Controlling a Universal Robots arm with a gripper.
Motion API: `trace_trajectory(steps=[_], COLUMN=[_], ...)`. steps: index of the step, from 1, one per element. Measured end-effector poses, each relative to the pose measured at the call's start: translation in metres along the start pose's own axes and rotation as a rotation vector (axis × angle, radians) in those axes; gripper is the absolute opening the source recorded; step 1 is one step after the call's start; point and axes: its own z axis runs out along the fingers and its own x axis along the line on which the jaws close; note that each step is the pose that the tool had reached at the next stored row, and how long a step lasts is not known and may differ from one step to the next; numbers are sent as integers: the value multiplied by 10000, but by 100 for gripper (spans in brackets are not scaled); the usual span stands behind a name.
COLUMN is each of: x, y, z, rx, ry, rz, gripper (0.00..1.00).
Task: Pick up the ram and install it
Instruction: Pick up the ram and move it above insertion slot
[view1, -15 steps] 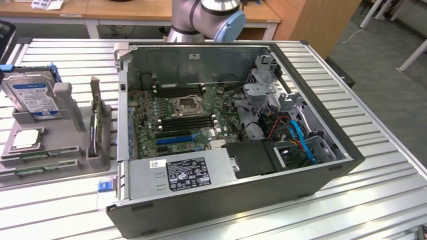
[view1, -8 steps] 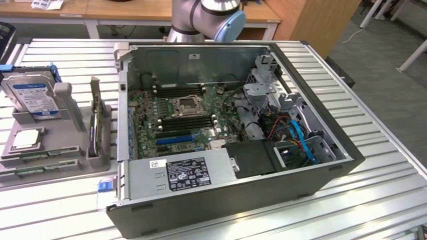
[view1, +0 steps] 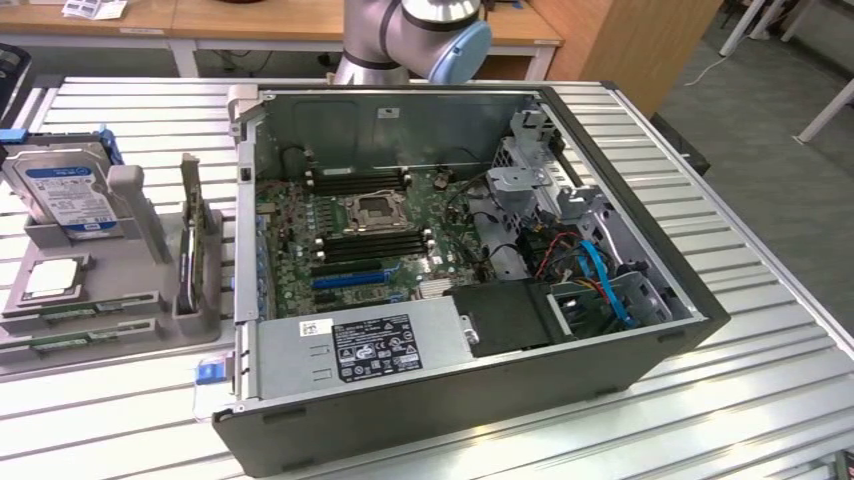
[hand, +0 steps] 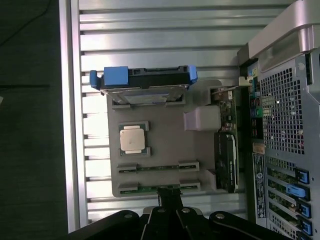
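Slatted metal surface (view1: 747, 400) is carrying a grey tray (view1: 147, 320) on the exterior view's left. An open computer case (view1: 534, 400) is sitting just beside the tray, toward that view's right.

Ram (hand: 145, 188) is standing on its long edge in the tray's outermost slot, along the tray's edge. Second ram stick (hand: 157, 167) is standing in the parallel slot just beside it. Both are green and narrow, and both are sitting down in their slots.

Square silver processor (hand: 133, 138) is resting in its pocket next to the second ram stick. Past it, hard drive (hand: 142, 90) with blue brackets is standing on edge at the tray's other end. Expansion card (hand: 226, 160) is standing upright on the tray side nearest the case.

Tool (hand: 169, 194) is hanging over the tray in the wrist view, its dark fingers pressed together and gripping nothing. Its tip is lining up with the middle of the ram. How high it is above the ram can't be told.

Arm (view1: 414, 30) is rising behind the case in the exterior view. Inside the case, motherboard (view1: 307, 200) is lying exposed with processor socket (view1: 370, 210) in the middle. Labelled power supply (view1: 360, 345) is sitting at the near wall.
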Motion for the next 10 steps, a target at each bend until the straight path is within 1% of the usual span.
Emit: trace_trajectory(steps=[6, 10], x=[0, 0], y=[0, 0], z=[-1, 0], rx=[-2, -4], ry=[11, 29], rz=[-236, -682], gripper=[10, 10])
